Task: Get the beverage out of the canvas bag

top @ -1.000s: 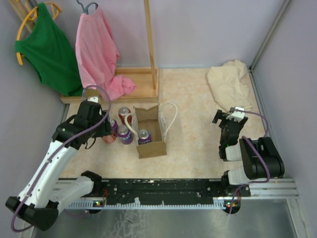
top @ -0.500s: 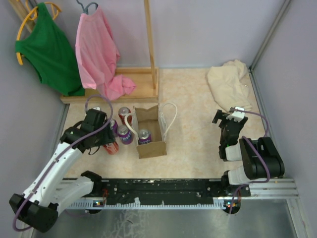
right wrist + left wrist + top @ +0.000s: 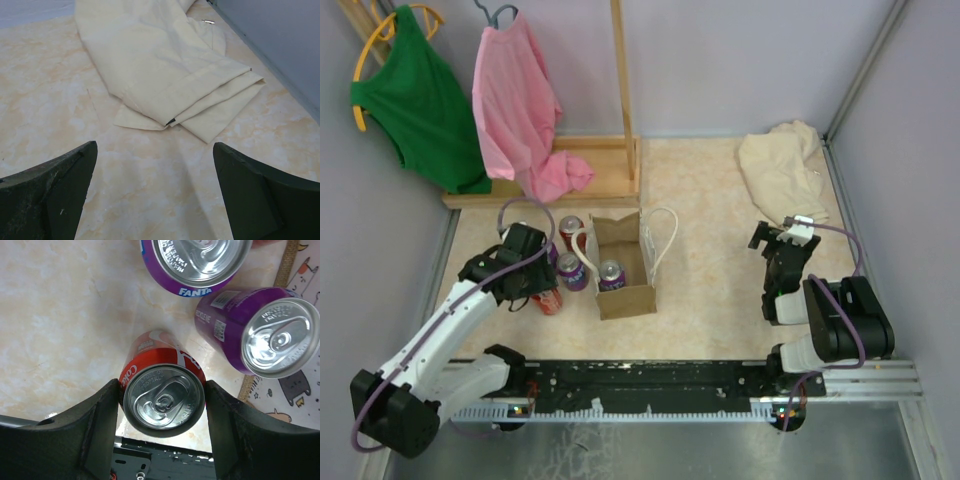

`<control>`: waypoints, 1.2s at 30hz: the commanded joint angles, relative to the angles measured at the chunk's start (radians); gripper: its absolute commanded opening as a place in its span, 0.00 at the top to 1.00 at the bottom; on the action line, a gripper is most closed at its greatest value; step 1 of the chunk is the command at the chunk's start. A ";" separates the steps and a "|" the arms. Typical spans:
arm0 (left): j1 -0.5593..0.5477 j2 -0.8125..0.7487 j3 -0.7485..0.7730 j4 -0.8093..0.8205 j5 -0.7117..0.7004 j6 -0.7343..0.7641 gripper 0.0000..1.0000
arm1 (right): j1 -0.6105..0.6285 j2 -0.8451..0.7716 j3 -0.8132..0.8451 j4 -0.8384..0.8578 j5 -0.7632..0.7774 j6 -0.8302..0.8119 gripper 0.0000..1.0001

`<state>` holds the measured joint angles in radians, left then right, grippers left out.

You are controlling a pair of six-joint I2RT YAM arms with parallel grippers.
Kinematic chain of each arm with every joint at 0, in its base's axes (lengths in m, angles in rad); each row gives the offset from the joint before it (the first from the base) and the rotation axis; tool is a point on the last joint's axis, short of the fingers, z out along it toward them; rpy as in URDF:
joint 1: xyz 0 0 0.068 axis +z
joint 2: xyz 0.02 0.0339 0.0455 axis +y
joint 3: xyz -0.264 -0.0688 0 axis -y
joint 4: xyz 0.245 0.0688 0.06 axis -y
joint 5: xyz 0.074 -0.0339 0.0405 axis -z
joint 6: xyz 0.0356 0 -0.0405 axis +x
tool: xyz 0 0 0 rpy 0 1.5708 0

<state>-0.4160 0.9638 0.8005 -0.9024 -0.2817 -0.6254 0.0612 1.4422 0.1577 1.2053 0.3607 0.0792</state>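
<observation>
Left wrist view has the left claw [image 3: 162, 407] clamped on a red can [image 3: 161, 390] just under its rim, one finger at each side (whether the can's base rests on the worktop [image 3: 710, 280] cannot be told). A purple can [image 3: 277, 337] and a Fanta can [image 3: 200, 260] stand upright just beyond it, apart from the fingers.

From the top camera, the bag [image 3: 625, 300] stands open about midway along the worktop, a little toward the left edge, with its white handles flopped out to either side. A third purple can [image 3: 610, 275] sits upright inside it, against the near wall.

Compared with a second ago, the left arm has come down toward the worktop. The red can has come with it, so it now is lower and clear of the cans beside the bag. The bag and the can inside it have not shifted.

The right claw [image 3: 152, 200] hangs with its jaws wide apart over bare worktop near the right edge, holding nothing and unmoved. A folded cream cloth [image 3: 165, 75] lies just beyond it toward the far right corner.
</observation>
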 commanded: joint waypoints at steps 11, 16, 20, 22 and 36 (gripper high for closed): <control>0.006 -0.026 -0.050 0.064 -0.077 -0.094 0.49 | -0.003 0.003 0.008 0.040 0.003 -0.011 0.01; 0.005 -0.043 -0.040 0.028 -0.106 -0.131 0.03 | -0.003 0.003 0.008 0.040 0.003 -0.010 0.01; 0.005 -0.065 -0.033 0.016 -0.128 -0.140 0.01 | -0.003 0.003 0.008 0.040 0.004 -0.011 0.01; 0.005 -0.070 -0.014 0.000 -0.134 -0.149 0.01 | -0.003 0.003 0.008 0.040 0.003 -0.011 0.01; 0.004 0.017 0.361 0.168 -0.099 0.193 0.04 | -0.003 0.003 0.008 0.040 0.004 -0.011 0.01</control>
<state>-0.4160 0.9394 1.0508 -0.8795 -0.4252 -0.6258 0.0612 1.4422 0.1577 1.2049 0.3607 0.0792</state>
